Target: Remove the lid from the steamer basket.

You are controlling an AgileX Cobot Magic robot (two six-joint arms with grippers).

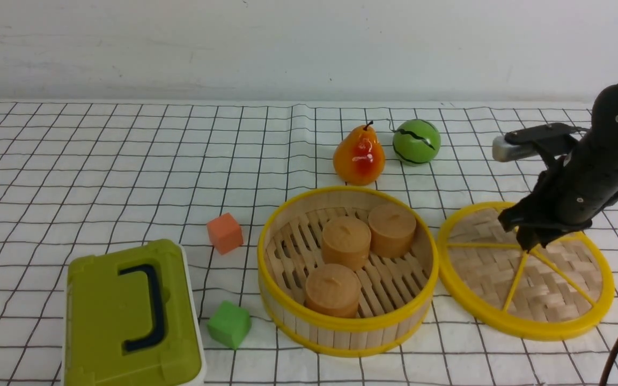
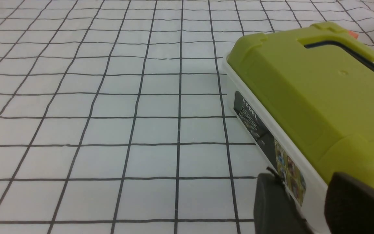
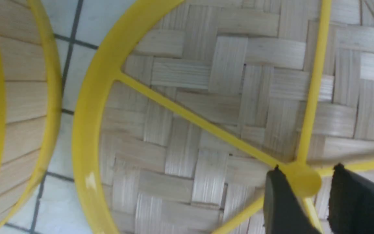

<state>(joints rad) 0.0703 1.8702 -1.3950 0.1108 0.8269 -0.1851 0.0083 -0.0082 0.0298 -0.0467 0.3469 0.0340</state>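
**Front view.** The steamer basket (image 1: 336, 336) stands uncovered at near centre on the checked cloth (image 1: 126, 161), with three round brown cakes (image 1: 345, 241) on its slatted floor. The lid (image 1: 550, 289) lies flat on the cloth just to the right of the basket, not touching it. The right gripper (image 1: 528, 244) points down over the lid's centre. A pear (image 1: 359, 155) and a green ball (image 1: 416, 141) sit on the far side of the basket. An orange cube (image 1: 225, 232), a green cube (image 1: 229, 324) and an olive-green box (image 1: 126, 316) are to its left.

**Left wrist view.** The left gripper (image 2: 300, 177) is beside the box (image 2: 320, 97). Its jaws are parted and empty.

**Right wrist view.** The fingers (image 3: 281, 201) of the right gripper (image 3: 307, 167) straddle the centre knob (image 3: 302, 182). A gap shows between the knob and one finger, so the claw reads as released. The basket wall (image 3: 18, 97) shows at the edge of the picture.
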